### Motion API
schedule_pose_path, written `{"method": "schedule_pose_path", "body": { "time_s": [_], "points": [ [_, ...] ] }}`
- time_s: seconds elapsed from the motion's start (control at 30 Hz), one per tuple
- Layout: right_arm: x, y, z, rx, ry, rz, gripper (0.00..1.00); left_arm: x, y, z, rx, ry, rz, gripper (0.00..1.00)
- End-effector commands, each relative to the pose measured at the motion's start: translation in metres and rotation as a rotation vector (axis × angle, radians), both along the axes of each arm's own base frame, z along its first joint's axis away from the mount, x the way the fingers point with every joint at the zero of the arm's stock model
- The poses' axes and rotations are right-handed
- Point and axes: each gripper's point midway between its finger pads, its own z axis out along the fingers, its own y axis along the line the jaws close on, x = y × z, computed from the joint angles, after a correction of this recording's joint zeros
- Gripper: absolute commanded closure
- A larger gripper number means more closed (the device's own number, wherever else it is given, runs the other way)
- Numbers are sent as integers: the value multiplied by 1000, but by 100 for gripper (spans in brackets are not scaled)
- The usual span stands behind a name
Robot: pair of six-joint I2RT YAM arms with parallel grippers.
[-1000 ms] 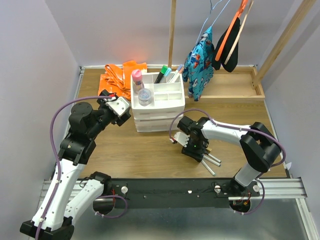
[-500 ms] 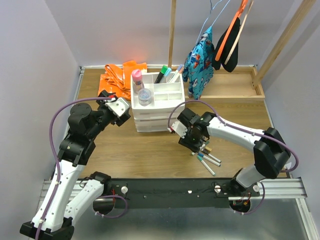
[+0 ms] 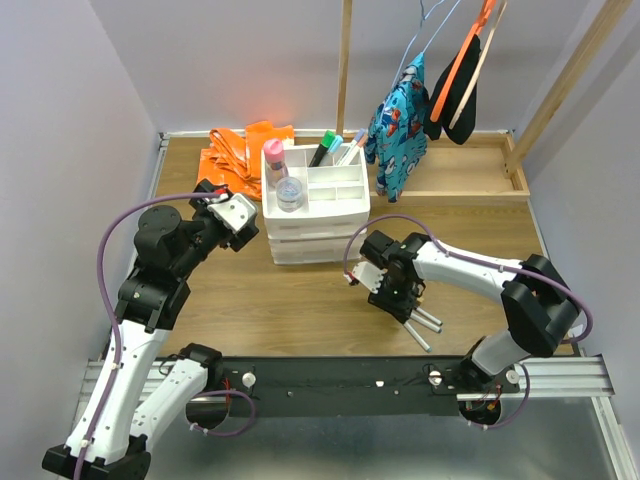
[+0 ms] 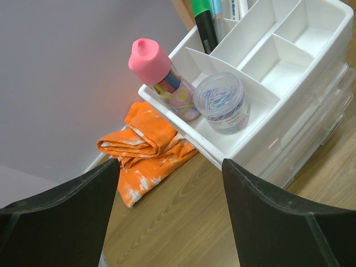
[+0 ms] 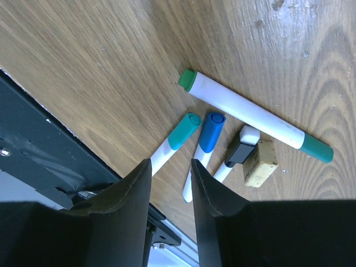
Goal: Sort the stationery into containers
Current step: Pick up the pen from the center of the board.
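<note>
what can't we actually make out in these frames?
Top view: the markers lie mostly under the right gripper; count and cap colours unreadable.
Right wrist view: the tail of the teal-capped marker runs behind a finger; contact unclear.
Left wrist view: the fronts of the drawer unit hide what the drawers hold; the green-black highlighter is cut off by the top edge.

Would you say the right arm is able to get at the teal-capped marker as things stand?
Probably yes: the right gripper hangs directly over the teal-capped marker, jaws part open, its tail by the left finger, nothing on top; the blue-capped marker lies close beside.
</note>
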Motion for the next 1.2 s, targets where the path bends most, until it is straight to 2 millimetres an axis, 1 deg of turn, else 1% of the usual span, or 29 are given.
{"method": "schedule_pose_path", "body": {
  "time_s": [0.0, 0.1, 0.33, 0.57, 0.7, 0.8, 1.0, 1.03, 1.07, 1.1, 1.13, 1.17],
  "points": [
    [-13, -1, -5, -2, 63, 12, 57, -1, 0, 6, -28, -19, -5, 17],
    [-10, 0, -8, -10, 57, 8, 55, 0, 0, 6, -31, -19, -4, 17],
    [4, 5, -17, -30, 26, 12, 55, 1, 2, 4, -25, -16, 5, 17],
    [7, 6, -26, -47, 30, 12, 55, 3, 2, -1, -21, -12, 8, 17],
    [11, 10, -31, -43, 30, 11, 55, 4, 2, -2, -22, -11, 7, 17],
    [12, 13, -33, -41, 38, 3, 58, 4, 2, -4, -23, -8, 8, 17],
    [9, 13, -37, -51, 58, 6, 73, 2, 2, -6, -25, -7, 9, 17],
    [10, 14, -36, -49, 56, 4, 87, 2, 2, -6, -26, -8, 9, 17],
    [10, 15, -36, -49, 56, 1, 94, 1, 2, -5, -26, -10, 9, 17],
    [12, 16, -34, -46, 51, -2, 97, 1, 2, -5, -26, -12, 6, 17],
    [14, 19, -28, -44, 53, 1, 100, 1, 2, -4, -24, -13, 5, 17],
    [17, 22, -22, -36, 50, 4, 99, 0, 2, -2, -23, -17, 2, 17]
  ]
}}
